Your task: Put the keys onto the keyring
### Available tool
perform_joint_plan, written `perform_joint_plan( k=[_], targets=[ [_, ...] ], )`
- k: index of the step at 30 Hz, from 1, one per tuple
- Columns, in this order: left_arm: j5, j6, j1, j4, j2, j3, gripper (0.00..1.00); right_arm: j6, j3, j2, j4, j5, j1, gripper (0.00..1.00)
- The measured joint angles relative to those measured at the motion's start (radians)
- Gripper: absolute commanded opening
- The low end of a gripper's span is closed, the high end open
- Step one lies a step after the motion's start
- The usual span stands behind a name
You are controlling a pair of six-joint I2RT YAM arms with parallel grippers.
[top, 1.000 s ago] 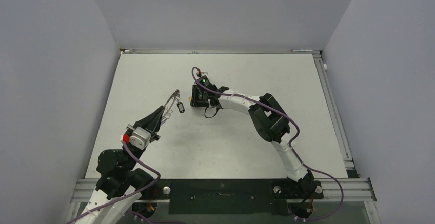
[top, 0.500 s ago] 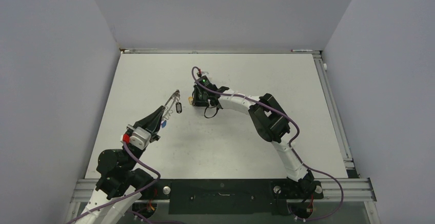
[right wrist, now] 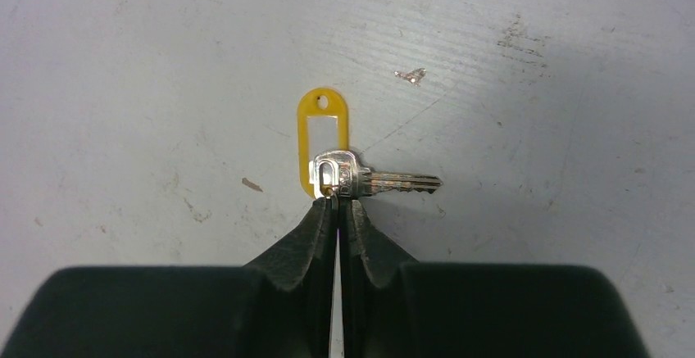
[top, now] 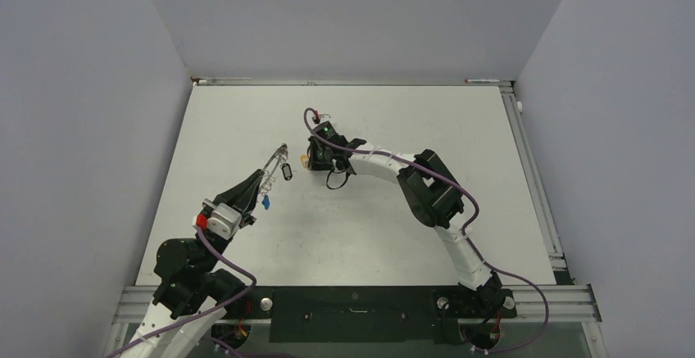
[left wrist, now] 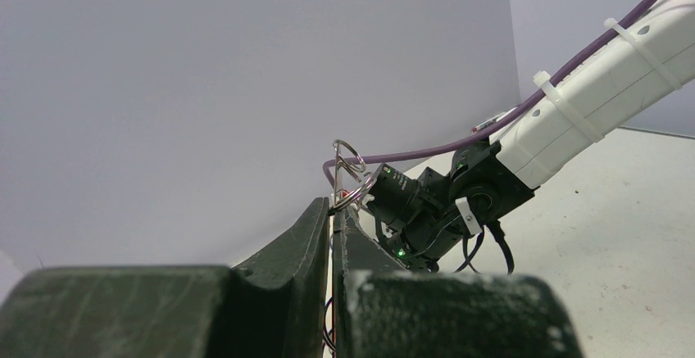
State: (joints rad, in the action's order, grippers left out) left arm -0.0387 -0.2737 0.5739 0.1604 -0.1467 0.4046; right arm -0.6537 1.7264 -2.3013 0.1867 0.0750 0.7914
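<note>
My left gripper (top: 264,176) is shut on the keyring (top: 277,158), a thin silvery wire loop that sticks out past the fingertips toward the far right. In the left wrist view (left wrist: 333,207) the keyring (left wrist: 349,165) stands up from the pinched fingers. A dark-rimmed key (top: 287,170) tag hangs from the ring. A blue-headed key (top: 266,203) shows just beside the left fingers. My right gripper (top: 314,160) is low over the table, its fingertips (right wrist: 337,200) shut on the head of the silver key (right wrist: 377,183) with the yellow head tag (right wrist: 322,129), which also shows in the top view (top: 305,160).
The white table (top: 393,235) has scuffs and small flecks (right wrist: 410,74). Grey walls enclose it on three sides. The right arm's forearm and purple cable (top: 393,163) stretch across the middle. A metal rail (top: 533,178) runs along the right edge.
The blue-headed key has come into view beside the left fingers. The right gripper has edged slightly, so the yellow tag now shows at its left. The dark-rimmed key tag swung slightly.
</note>
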Motion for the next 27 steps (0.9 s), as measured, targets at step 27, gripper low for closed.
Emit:
perform_joint_plan(
  k=[27],
  targets=[
    [-0.02, 0.0, 0.0, 0.0, -0.014, 0.0, 0.0, 0.22, -0.203, 0.41, 0.132, -0.037, -0.004, 0.05]
  ],
)
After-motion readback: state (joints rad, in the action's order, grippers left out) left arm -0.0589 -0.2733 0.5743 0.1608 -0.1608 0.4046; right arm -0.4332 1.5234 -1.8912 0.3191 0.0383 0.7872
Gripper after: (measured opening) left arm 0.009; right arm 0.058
